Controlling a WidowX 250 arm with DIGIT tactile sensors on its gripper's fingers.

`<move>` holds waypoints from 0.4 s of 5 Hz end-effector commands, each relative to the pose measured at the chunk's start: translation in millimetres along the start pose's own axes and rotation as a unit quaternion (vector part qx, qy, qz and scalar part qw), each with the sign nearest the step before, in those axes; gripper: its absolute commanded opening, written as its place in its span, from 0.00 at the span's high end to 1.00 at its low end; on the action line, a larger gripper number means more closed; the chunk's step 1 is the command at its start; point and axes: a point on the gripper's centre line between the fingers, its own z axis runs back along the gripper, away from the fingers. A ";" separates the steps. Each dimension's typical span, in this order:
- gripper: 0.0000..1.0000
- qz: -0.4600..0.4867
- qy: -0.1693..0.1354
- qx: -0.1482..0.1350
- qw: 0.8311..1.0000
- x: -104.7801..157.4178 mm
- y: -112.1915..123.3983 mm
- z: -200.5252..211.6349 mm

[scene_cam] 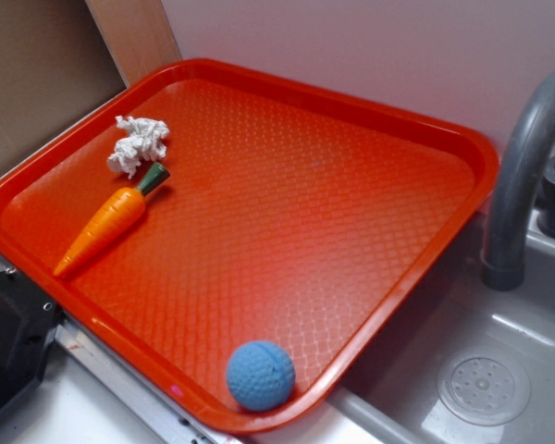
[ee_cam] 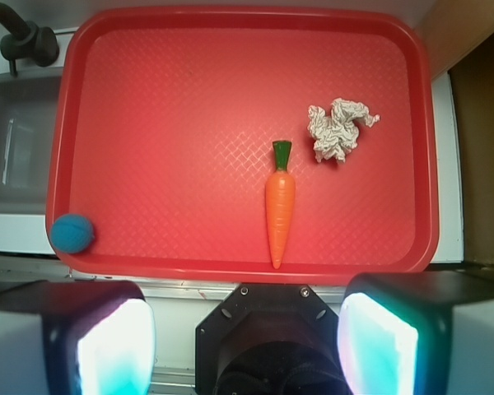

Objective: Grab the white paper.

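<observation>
1. Exterior view: a red tray (scene_cam: pixel 388 120) with a textured floor fills most of the picture, set beside a grey sink (scene_cam: pixel 499 370) with a grey faucet (scene_cam: pixel 523 176) at the right.
2. Exterior view: the white paper (scene_cam: pixel 137 144), a crumpled wad, lies on the tray near its far left corner.
3. Exterior view: a toy carrot (scene_cam: pixel 106 227) lies just beside the paper, its green top pointing toward the wad and close to it; whether they touch is hard to tell.
4. Exterior view: a blue ball (scene_cam: pixel 260 375) sits against the tray's near rim, well apart from the paper and carrot. The fingers are not seen here.
5. Wrist view: the whole tray is seen from above, with the paper (ee_cam: pixel 337 129) in its upper right part.
6. Wrist view: the carrot (ee_cam: pixel 280 202) lies down and left of the paper, green top up, with a small gap between them.
7. Wrist view: the ball (ee_cam: pixel 72 234) rests at the tray's lower left edge.
8. Wrist view: the gripper (ee_cam: pixel 247 350) sits above the tray's near rim; its two fingers (ee_cam: pixel 115 350) stand wide apart at the bottom corners, with nothing between them.
</observation>
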 end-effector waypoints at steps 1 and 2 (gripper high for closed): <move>0.00 0.231 -0.038 -0.012 0.972 21.1 22.7 -23.8; 0.00 0.347 -0.059 0.016 0.936 36.5 46.3 -50.7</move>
